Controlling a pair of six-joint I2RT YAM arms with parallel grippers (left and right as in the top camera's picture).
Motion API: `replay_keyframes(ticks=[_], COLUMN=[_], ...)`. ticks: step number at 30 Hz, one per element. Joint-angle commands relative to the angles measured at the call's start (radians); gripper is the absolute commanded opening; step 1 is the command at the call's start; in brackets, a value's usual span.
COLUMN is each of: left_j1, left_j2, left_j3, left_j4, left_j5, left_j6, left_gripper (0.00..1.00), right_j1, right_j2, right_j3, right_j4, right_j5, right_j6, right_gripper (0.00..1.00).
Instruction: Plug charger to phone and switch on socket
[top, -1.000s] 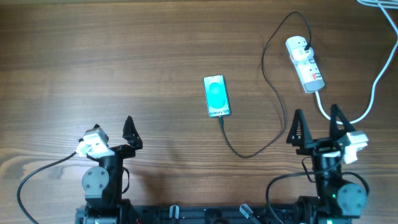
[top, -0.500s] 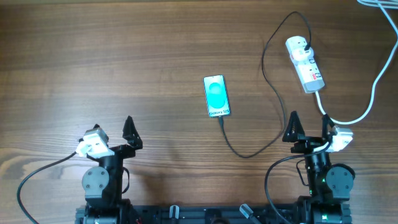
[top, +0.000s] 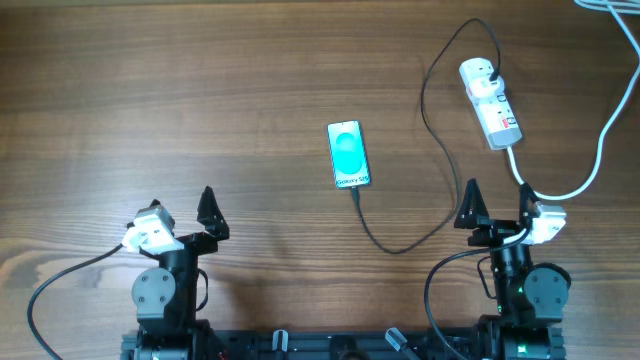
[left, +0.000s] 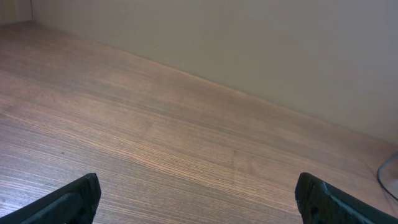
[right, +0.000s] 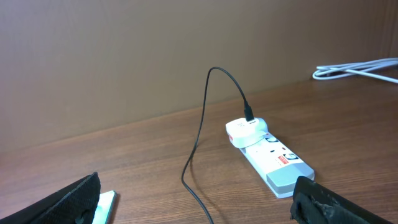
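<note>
The phone (top: 348, 154) lies face up mid-table, cyan screen lit, and its edge shows in the right wrist view (right: 104, 203). The black charger cable (top: 430, 110) runs from the phone's bottom edge in a loop up to the white adapter (top: 478, 75), which sits in the white socket strip (top: 495, 112). The right wrist view shows the adapter (right: 247, 132) on the strip (right: 277, 162). My right gripper (top: 497, 210) is open and empty, near the front edge below the strip. My left gripper (top: 190, 208) is open and empty at the front left.
The strip's thick white cord (top: 600, 140) curves off the right side toward the far corner. A coil of white cord (right: 354, 68) lies far right in the right wrist view. A wall bounds the table's far edge (left: 249, 96).
My right arm has drawn back toward the front edge and lowered, its gripper narrower in view than a second ago. The left arm, phone, cable and strip have not moved.
</note>
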Motion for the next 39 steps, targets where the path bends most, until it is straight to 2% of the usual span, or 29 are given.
replay_keyframes(ticks=[1,25,31,39], left_j1=[0.006,-0.002,-0.002,-0.002], left_j2=[-0.01,-0.01,-0.01,-0.01], left_j3=[-0.005,-0.008,-0.008,-0.008], left_j4=[0.003,0.011,0.011,0.011], left_j5=[0.008,0.008,0.008,0.008], left_j6=[0.021,0.021,0.021,0.021], left_gripper=[1.0,1.0,1.0,1.0], right_j1=[0.003,0.003,0.003,0.003], right_j2=[-0.014,-0.014,-0.014,-0.014], right_j3=[-0.002,-0.002,-0.002,-0.002], right_j4=[0.003,0.006,0.007,0.007], right_j5=[0.014,0.022,0.016,0.014], right_j6=[-0.018,-0.021,-0.199,-0.227], right_gripper=[1.0,1.0,1.0,1.0])
